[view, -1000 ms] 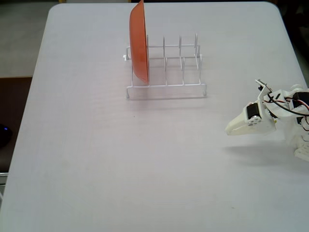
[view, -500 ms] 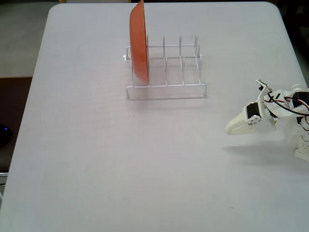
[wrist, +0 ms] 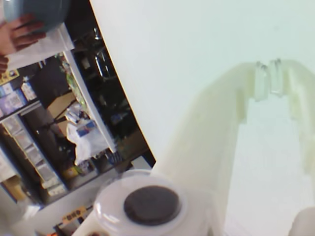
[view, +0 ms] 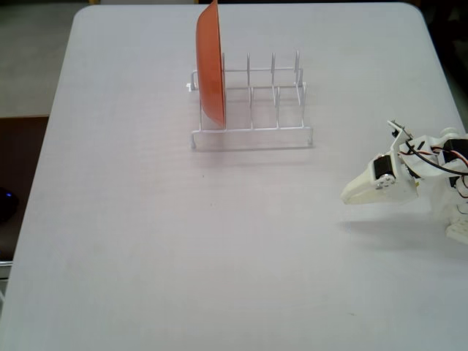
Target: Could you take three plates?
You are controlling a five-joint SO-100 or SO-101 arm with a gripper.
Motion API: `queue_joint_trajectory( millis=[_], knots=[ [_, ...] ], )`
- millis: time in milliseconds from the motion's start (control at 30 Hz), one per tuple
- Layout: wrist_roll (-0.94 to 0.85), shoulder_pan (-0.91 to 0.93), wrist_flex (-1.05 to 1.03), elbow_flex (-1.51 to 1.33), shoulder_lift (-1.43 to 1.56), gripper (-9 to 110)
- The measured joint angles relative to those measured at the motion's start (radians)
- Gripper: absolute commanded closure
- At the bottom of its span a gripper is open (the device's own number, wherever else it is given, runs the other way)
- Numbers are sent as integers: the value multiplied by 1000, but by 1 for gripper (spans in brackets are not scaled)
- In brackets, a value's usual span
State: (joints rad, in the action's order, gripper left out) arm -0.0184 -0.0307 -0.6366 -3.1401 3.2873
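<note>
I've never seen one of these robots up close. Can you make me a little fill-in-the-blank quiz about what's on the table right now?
1. The only plate standing in the white wire rack is colored ____.
2. In the fixed view, that plate sits in the rack's slot farthest to the ____.
3. The robot's claw holds ____.
4. In the wrist view, a person's hand off the table holds a light ____ plate.

Missing words: orange; left; nothing; blue

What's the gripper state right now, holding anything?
Gripper: shut, fingertips together in the wrist view, holding nothing, over bare table.
</note>
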Motion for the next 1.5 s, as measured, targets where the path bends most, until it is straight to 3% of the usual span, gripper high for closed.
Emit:
queue_joint_trajectory(
  millis=[1500],
  knots=[
    [17,0,-5,0,0,102]
  ],
)
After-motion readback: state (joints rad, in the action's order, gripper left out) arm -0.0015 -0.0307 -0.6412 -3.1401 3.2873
